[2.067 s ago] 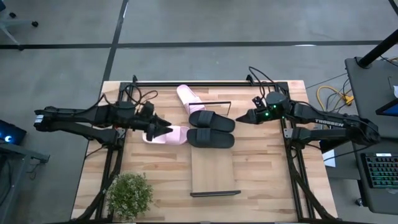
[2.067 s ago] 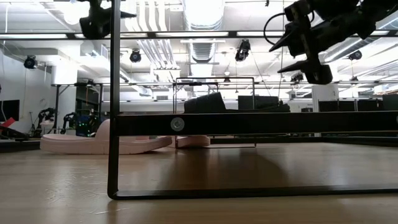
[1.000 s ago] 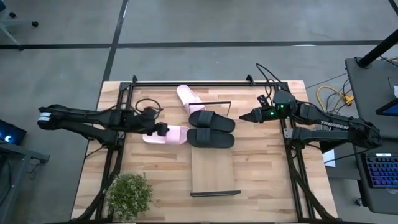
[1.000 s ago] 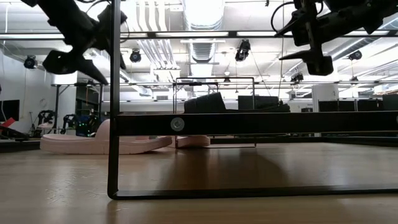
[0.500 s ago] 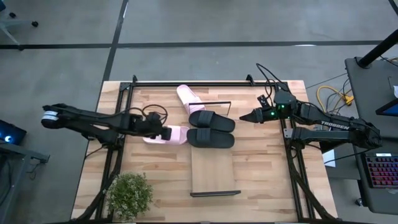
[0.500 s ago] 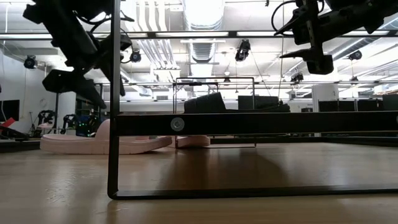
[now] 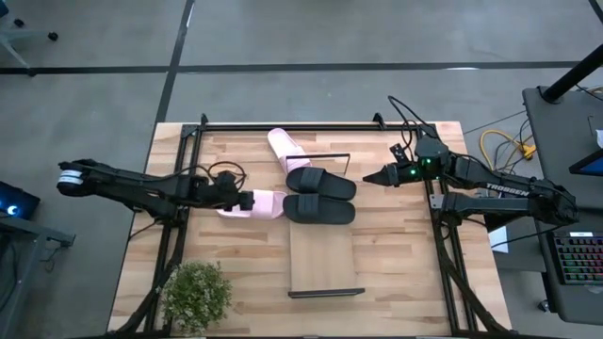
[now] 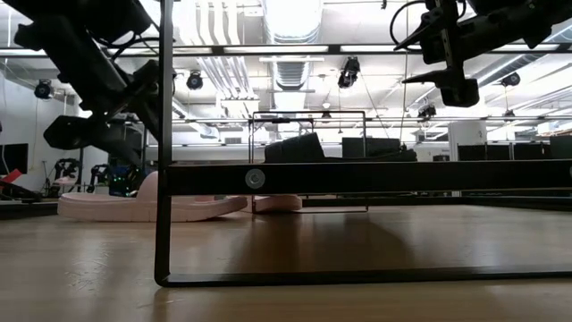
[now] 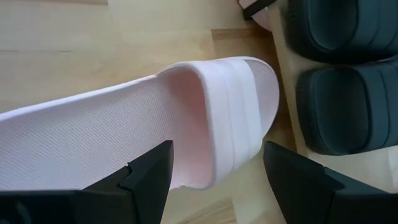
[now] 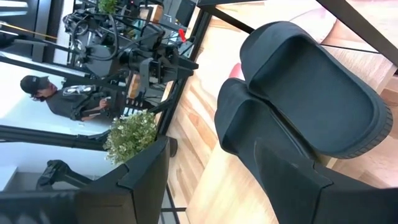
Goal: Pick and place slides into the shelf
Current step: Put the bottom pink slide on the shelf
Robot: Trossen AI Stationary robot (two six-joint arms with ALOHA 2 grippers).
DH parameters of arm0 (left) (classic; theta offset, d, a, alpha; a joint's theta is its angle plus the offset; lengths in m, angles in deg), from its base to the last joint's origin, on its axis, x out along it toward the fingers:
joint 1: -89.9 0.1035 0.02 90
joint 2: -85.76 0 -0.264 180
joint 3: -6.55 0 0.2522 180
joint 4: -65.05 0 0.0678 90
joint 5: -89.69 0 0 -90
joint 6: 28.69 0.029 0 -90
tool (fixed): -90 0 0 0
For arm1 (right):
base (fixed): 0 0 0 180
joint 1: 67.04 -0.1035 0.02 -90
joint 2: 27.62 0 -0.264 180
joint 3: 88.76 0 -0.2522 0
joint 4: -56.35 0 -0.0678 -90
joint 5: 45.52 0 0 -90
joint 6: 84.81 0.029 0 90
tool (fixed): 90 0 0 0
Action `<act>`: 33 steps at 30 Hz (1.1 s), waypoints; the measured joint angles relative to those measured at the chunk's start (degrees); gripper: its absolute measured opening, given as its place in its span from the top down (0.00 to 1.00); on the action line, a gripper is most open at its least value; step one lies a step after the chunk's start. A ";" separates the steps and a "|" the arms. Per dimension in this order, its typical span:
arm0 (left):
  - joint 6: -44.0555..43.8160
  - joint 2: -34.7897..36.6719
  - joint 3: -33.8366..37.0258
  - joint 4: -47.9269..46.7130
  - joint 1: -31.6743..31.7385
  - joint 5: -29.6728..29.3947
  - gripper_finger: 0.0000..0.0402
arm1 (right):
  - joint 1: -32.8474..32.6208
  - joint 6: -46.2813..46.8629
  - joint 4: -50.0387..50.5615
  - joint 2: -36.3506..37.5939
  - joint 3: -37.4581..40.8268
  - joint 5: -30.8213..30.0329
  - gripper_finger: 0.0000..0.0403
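Note:
A pale pink slide (image 7: 270,203) lies sole down on the table, left of the shelf (image 7: 323,254). My left gripper (image 7: 248,200) hangs open just above its heel half, fingers spread along the slide's length, clear of it in the low view (image 8: 89,132). Two black slides (image 7: 320,182) (image 7: 318,209) lie side by side on the shelf board's far end. A second pink slide (image 7: 283,148) lies farther back. My right gripper (image 7: 369,176) hangs open in the air, right of the black slides (image 10: 311,93).
A small potted plant (image 7: 196,292) stands at the table's near left corner. The shelf's black wire frame (image 8: 164,224) rises at the board's near end, another (image 7: 325,156) at its far end. Black rails run along the table's left, right and far edges.
My left gripper has come down toward the pink slide, staying open over its heel half. The slides have not moved, and my right gripper has risen slightly.

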 joint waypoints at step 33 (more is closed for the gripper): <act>1.40 -9.52 3.66 17.20 0.00 -0.15 0.42 | 0.00 1.99 -0.36 0.04 0.00 0.33 0.44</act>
